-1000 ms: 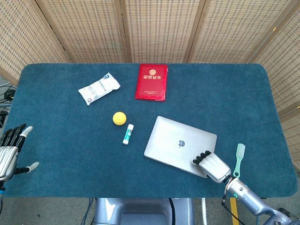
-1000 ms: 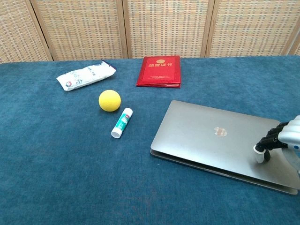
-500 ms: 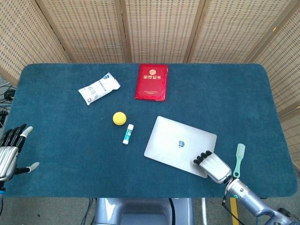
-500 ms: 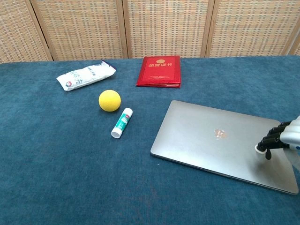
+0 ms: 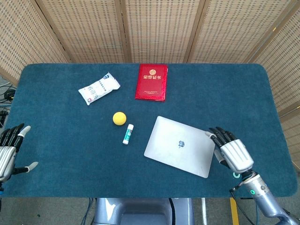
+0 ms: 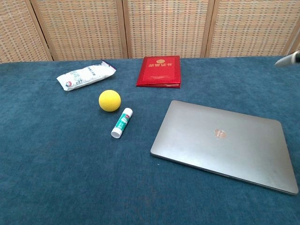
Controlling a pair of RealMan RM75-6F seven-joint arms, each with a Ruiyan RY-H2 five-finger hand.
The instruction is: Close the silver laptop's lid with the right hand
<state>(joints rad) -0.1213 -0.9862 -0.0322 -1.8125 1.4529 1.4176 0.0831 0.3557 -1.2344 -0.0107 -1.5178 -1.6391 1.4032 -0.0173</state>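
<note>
The silver laptop [image 5: 180, 145] lies flat on the blue table with its lid down, logo facing up; the chest view shows the laptop [image 6: 220, 138] with no gap at its front edge. My right hand [image 5: 233, 153] hovers just right of the laptop's right edge, fingers stretched out and apart, holding nothing. Only one fingertip [image 6: 287, 60] of it shows at the right edge of the chest view. My left hand [image 5: 7, 154] hangs at the table's left edge, fingers apart and empty.
A yellow ball [image 5: 119, 118] and a glue stick [image 5: 128, 134] lie left of the laptop. A red booklet [image 5: 151, 81] and a white packet [image 5: 99, 88] sit further back. Woven screens stand behind the table [image 5: 56, 136].
The lid's last gap shut under my right hand. That hand has since lifted off the laptop's near right corner and moved to the right. The left hand barely moved.
</note>
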